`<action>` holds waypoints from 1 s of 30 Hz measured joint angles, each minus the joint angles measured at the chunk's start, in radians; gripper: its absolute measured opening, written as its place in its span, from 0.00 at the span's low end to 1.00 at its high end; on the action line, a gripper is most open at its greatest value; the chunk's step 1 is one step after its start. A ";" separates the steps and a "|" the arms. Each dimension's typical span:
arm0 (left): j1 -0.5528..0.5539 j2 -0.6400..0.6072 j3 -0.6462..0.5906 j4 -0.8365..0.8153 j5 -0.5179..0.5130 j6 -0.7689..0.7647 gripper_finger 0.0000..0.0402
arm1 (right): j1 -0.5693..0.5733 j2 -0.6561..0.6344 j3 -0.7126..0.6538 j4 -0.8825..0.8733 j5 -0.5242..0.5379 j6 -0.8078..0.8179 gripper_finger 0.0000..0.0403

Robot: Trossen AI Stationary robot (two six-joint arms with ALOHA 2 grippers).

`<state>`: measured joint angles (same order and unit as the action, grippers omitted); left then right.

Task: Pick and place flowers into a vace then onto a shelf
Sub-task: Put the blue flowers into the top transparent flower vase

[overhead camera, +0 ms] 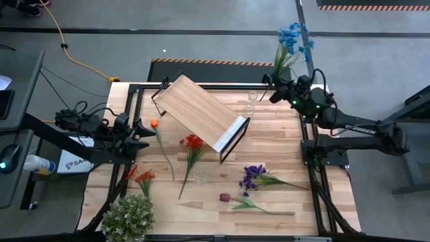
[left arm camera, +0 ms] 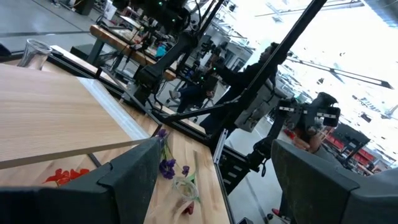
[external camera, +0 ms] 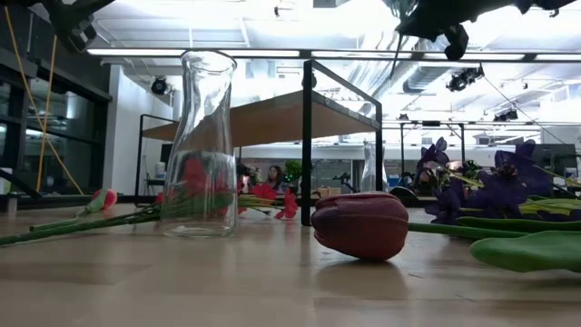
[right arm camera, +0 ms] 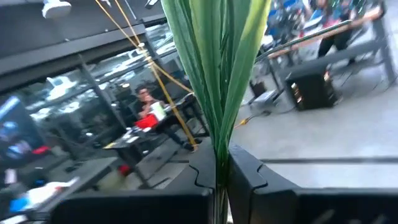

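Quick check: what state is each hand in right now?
Left hand: open, empty.
Right hand: closed on the blue flower's stem.

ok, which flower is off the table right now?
The blue flower, clamped by its green stalk in the right end effector past the table's far right corner. The red, orange, purple and maroon ones lie flat on the tabletop.
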<state>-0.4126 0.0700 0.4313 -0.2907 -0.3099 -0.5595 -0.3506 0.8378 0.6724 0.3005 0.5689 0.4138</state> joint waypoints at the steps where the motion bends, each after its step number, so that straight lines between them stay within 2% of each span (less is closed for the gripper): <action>1: 0.000 0.000 0.000 0.000 0.000 0.000 0.84 | -0.004 0.018 0.000 0.019 0.005 -0.023 0.02; 7: 0.000 0.000 0.000 0.000 -0.022 0.000 0.84 | -0.045 0.136 0.000 0.117 0.009 -0.086 0.01; 13: 0.000 0.000 0.000 0.000 -0.023 0.000 0.84 | -0.087 0.227 0.000 0.122 0.008 -0.077 0.03; 20: 0.000 0.000 0.000 0.000 -0.030 0.000 0.84 | -0.095 0.284 0.000 0.124 0.010 -0.079 0.01; 26: 0.000 0.000 0.000 0.000 -0.049 0.000 0.84 | -0.094 0.318 0.000 0.133 0.057 -0.084 0.04; 30: 0.000 0.000 0.000 0.000 -0.051 0.000 0.84 | -0.094 0.343 0.000 0.139 0.075 -0.108 0.02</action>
<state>-0.4126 0.0700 0.4313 -0.2909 -0.3613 -0.5591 -0.4450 1.1803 0.6724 0.4394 0.6442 0.3061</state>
